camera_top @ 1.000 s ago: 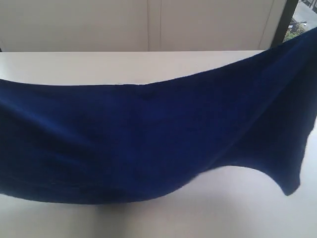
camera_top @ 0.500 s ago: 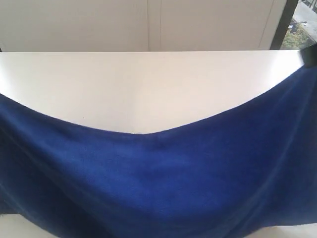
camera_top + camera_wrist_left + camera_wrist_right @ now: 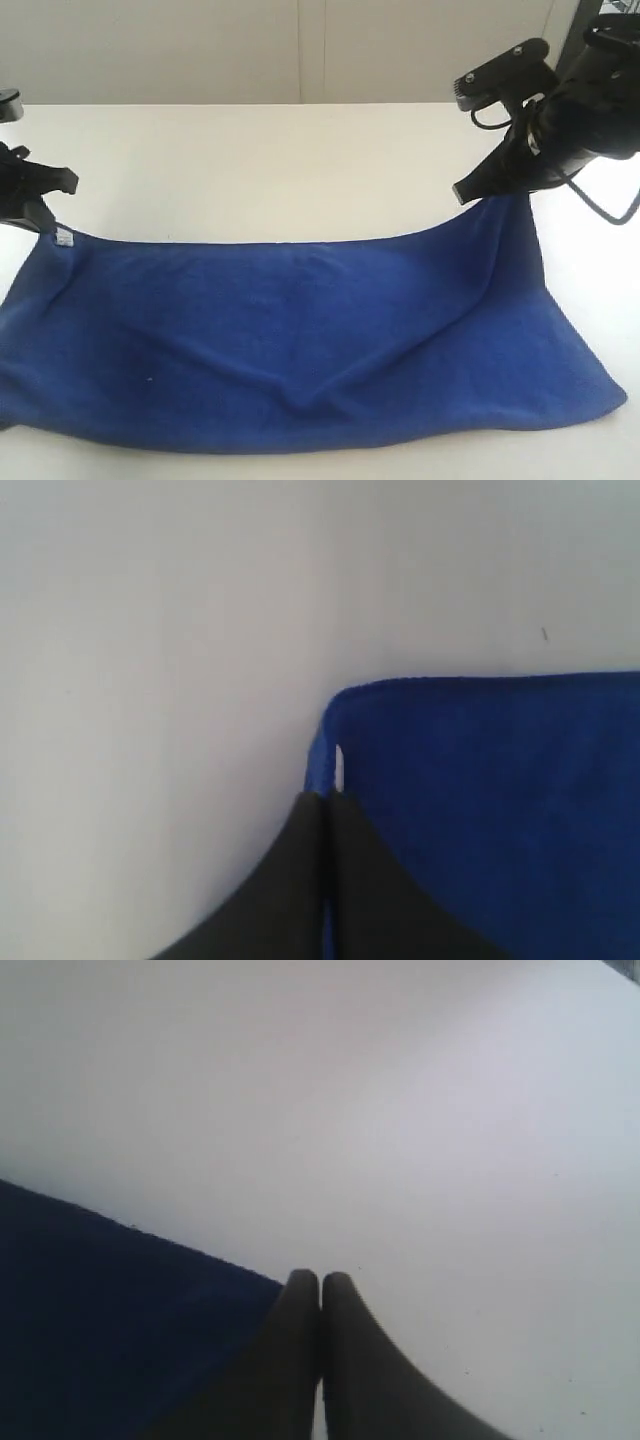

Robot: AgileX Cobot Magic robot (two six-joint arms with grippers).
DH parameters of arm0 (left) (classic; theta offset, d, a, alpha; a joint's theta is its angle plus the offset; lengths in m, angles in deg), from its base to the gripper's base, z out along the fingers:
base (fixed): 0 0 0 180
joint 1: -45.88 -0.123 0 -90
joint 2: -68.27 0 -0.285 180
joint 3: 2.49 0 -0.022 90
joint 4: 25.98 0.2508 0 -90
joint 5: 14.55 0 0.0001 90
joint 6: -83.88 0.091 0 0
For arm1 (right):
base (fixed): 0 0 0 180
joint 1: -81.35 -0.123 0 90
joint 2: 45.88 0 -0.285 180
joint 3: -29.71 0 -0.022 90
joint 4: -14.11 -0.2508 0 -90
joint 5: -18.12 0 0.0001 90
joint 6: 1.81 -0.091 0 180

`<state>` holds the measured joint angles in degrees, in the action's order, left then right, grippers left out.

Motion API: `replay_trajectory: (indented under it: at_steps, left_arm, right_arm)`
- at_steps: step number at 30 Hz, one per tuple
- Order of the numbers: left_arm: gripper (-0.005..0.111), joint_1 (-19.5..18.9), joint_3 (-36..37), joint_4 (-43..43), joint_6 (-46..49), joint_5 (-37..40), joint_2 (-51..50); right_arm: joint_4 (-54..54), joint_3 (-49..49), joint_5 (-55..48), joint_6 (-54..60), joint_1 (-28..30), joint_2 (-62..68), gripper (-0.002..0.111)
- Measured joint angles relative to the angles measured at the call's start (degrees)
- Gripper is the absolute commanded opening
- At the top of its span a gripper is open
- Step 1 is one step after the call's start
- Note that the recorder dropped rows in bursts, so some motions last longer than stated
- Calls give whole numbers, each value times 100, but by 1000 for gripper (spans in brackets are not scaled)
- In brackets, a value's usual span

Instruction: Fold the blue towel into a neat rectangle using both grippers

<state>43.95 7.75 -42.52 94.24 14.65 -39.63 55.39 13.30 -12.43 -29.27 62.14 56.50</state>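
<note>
Left hand (image 3: 45,215): clenched on the far left corner of the cloth, just beside the white tag (image 3: 64,238), low over the counter (image 3: 280,160)
Blue towel (image 3: 300,340): spread wide across the counter, near edge lying flat, far edge sagging between the two pinched corners
Right hand (image 3: 475,192): clenched on the far right corner and held higher than the left; I judge this keeps the edge straight for my fold

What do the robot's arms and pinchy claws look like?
All black. The right arm is chunky and jointed, with a flat bracket dotted with silver screws and a thin black cable looping off it. The left gripper and right gripper each end in two smooth fingers tapering to rounded tips.
</note>
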Motion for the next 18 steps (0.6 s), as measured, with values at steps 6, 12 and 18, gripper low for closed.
replay_trajectory:
  at_steps: [6, 12, 18]
  left_arm:
    - [0, 0, 0, -489, 510, -850, -238]
    - [0, 0, 0, -501, 576, -1857, -277]
    - [0, 0, 0, -509, 576, -2649, -623]
  right_arm:
    - [74, 123, 467, -197, 402, 390, 0]
    - [96, 562, 910, -237, 834, 707, 0]
    - [96, 982, 1102, -316, 1075, 1262, 0]
